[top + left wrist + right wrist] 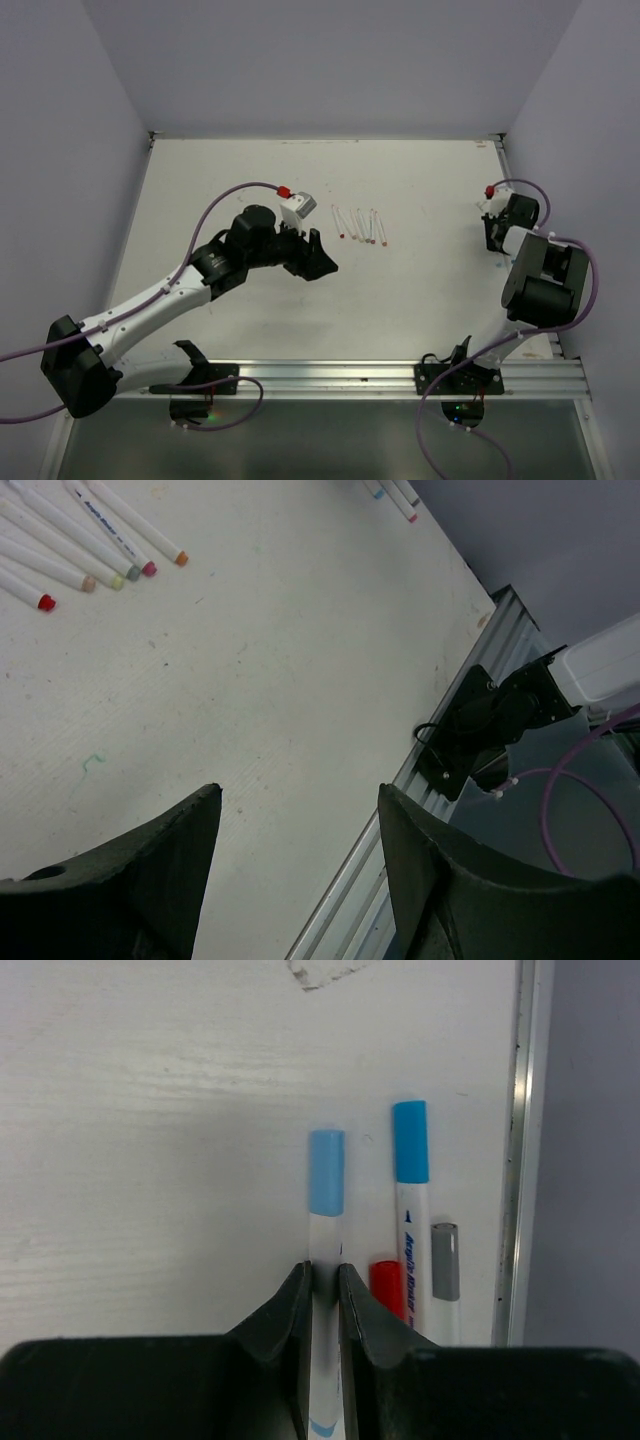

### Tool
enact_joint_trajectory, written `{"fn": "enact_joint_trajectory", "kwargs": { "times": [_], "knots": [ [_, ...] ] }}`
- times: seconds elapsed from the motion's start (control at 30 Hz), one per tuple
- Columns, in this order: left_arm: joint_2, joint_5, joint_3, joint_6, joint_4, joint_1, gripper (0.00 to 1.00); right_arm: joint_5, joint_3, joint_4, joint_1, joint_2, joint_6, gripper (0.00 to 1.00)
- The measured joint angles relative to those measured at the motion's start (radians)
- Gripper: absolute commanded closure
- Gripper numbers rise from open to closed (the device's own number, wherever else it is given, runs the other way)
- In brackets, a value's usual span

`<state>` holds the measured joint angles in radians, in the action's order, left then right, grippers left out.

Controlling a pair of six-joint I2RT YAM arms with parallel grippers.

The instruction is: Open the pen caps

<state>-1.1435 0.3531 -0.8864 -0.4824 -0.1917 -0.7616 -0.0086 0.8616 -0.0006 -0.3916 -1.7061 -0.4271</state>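
My right gripper point(323, 1275) is shut on the white barrel of a pen point(324, 1235) with a light blue cap point(326, 1172), low over the table at the far right point(493, 238). Beside it lie three more pens, capped blue point(410, 1140), red point(386, 1278) and grey point(445, 1260). My left gripper point(300, 805) is open and empty above bare table, left of centre point(318, 258). A row of several uncapped white pens point(360, 225) lies just beyond it, and their coloured tips show at the top left of the left wrist view point(100, 550).
An aluminium rail point(380, 375) runs along the table's near edge and also shows in the left wrist view point(440, 810), with the right arm's black mount point(500, 720) on it. Grey walls enclose the table. The table's right edge point(520, 1160) is close to the capped pens.
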Motion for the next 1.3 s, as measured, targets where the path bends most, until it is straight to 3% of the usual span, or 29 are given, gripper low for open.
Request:
{"fn": "enact_joint_trajectory", "kwargs": {
  "times": [0.17, 0.57, 0.87, 1.03, 1.3],
  "knots": [
    [0.000, -0.011, 0.002, -0.014, 0.004, 0.000, 0.33, 0.049, 0.060, -0.103, 0.111, -0.013, 0.018, 1.00],
    [-0.078, -0.047, 0.000, -0.082, 0.011, 0.045, 0.34, 0.113, 0.223, -0.311, 0.357, 0.037, 0.254, 1.00],
    [-0.340, 0.034, -0.075, -0.184, 0.162, 0.188, 0.41, -0.084, 0.122, -0.311, 0.592, 0.328, 0.438, 1.00],
    [-0.478, 0.066, -0.159, -0.223, 0.239, 0.205, 0.41, -0.220, 0.095, -0.300, 0.720, 0.372, 0.509, 1.00],
    [-0.500, 0.089, -0.200, -0.280, 0.335, 0.208, 0.40, -0.338, 0.089, -0.259, 0.799, 0.387, 0.589, 1.00]
  ]
}}
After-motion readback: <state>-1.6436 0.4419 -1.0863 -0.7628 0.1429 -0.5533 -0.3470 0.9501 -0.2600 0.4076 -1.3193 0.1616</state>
